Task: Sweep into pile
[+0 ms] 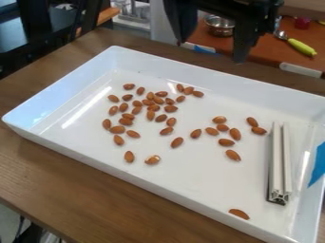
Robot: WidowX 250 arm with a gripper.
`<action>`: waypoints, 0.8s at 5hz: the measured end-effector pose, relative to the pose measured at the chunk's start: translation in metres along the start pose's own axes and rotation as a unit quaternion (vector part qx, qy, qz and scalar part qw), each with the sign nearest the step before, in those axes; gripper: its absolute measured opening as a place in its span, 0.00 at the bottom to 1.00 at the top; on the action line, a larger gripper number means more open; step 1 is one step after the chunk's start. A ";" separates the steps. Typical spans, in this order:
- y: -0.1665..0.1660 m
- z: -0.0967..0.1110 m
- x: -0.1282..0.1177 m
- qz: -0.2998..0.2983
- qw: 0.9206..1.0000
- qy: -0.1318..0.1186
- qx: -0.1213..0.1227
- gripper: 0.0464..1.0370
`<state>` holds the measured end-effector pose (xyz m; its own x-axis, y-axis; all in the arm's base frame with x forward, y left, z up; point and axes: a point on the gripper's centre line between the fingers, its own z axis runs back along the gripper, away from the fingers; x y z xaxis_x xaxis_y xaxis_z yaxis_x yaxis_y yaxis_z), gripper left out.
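Tool (211, 52) is cut off above; tray wall (158, 190) partly hides one almond (238, 213).

Wood-grain table (38, 173); orange-brown counter (272, 51) behind; dark furniture (35, 21), perhaps chair, upper left.

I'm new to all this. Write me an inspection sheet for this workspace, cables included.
Surface: wooden table bearing a white tray.
Job's things: almonds scattered, densest left of the tray's middle, one by the near wall; pale grooved bar lying at the right.
Clutter: metal bowl and yellow-green-handled utensil behind.
Gripper: above the tray's far edge, fingers apart, empty.
Cables: possibly a dark one, lower left; too unclear to confirm.
Surroundings: orange-brown counter behind.
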<state>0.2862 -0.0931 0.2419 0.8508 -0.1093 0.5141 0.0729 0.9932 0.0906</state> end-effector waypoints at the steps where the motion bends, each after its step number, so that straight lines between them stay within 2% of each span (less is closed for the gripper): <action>1: -0.001 -0.012 -0.009 -0.002 1.000 0.023 0.007 0.96; 2: -0.023 -0.057 -0.013 -0.005 0.994 0.086 0.068 0.96; 3: -0.047 -0.091 -0.005 -0.014 0.988 0.110 0.105 0.96; 4: -0.066 -0.123 -0.007 -0.017 0.979 0.147 0.137 0.96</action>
<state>0.3400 -0.1529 0.1273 0.9664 -0.0857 0.2423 -0.0045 0.9369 0.3495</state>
